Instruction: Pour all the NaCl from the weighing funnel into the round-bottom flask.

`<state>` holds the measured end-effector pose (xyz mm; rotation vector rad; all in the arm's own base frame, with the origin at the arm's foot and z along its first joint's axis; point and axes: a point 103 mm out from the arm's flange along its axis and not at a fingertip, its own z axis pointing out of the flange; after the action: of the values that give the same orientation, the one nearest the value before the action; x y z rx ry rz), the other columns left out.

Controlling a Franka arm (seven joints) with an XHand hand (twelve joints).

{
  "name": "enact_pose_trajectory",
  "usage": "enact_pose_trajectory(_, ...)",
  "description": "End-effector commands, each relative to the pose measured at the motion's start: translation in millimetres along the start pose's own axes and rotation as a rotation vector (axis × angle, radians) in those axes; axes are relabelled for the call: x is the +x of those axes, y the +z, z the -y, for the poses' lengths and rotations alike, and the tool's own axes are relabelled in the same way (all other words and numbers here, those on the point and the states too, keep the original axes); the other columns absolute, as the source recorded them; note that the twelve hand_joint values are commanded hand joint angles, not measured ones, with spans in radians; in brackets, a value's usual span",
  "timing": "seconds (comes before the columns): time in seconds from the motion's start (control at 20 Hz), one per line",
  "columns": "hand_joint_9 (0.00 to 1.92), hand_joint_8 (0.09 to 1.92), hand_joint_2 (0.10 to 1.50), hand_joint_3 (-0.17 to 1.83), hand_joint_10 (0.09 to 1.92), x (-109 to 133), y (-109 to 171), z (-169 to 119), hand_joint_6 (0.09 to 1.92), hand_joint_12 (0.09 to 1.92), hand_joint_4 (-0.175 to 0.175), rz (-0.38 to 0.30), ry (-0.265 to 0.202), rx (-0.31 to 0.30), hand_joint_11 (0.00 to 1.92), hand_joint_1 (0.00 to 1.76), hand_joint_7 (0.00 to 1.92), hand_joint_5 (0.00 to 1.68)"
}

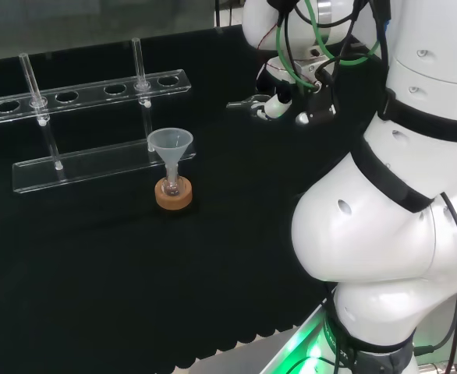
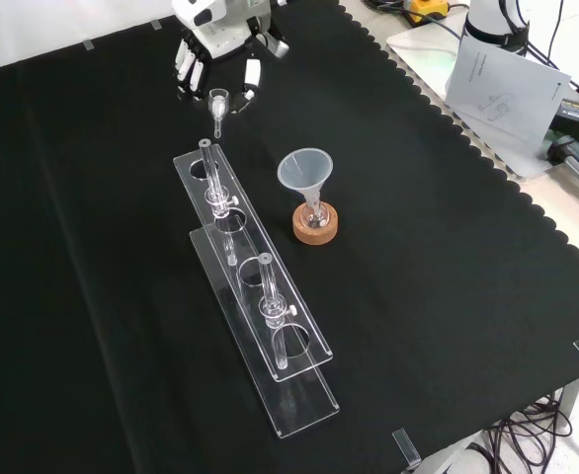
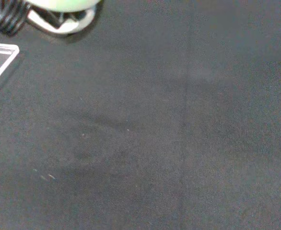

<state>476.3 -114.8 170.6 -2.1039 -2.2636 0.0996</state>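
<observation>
Holding the weighing funnel (image 2: 217, 103) at about 11 o'clock of the front view, the hand (image 2: 220, 44) has fingers curled round it, stem about level, near the far end of the clear tube rack (image 2: 255, 286). Piece looks like thin glass: light, stiff, slick, likely fragile; best gripped at the cup, not the stem. Round-bottom flask (image 2: 315, 219) sits on a cork ring (image 2: 316, 228) at centre, plastic funnel (image 2: 303, 170) in its neck, well apart from the hand. Black cloth (image 3: 179, 143) underneath.
</observation>
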Motion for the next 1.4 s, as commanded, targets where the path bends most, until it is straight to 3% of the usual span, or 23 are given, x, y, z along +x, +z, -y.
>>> enact_pose_trajectory(0.05, 1.10, 0.62, 0.68, 0.59, 0.26, 8.6, -13.1, 10.8, 0.62, 0.97, 0.175, -0.005, -0.007, -0.024, 0.91, 1.12, 0.75, 1.29)
enact_pose_trajectory(0.4, 1.10, 0.62, 0.69, 0.59, 0.26, 23.9, -32.7, 32.3, 0.62, 0.97, 0.175, 0.011, -0.011, -0.035, 0.91, 1.12, 0.75, 1.29)
enact_pose_trajectory(0.8, 1.10, 0.62, 0.69, 0.59, 0.25, 62.5, -52.4, 61.4, 0.62, 0.96, 0.175, 0.020, -0.036, -0.044, 0.91, 1.12, 0.75, 1.29)
enact_pose_trajectory(1.4, 1.10, 0.62, 0.69, 0.58, 0.24, 115.5, -63.4, 79.8, 0.62, 0.96, 0.175, 0.096, -0.089, -0.001, 0.91, 1.12, 0.75, 1.29)
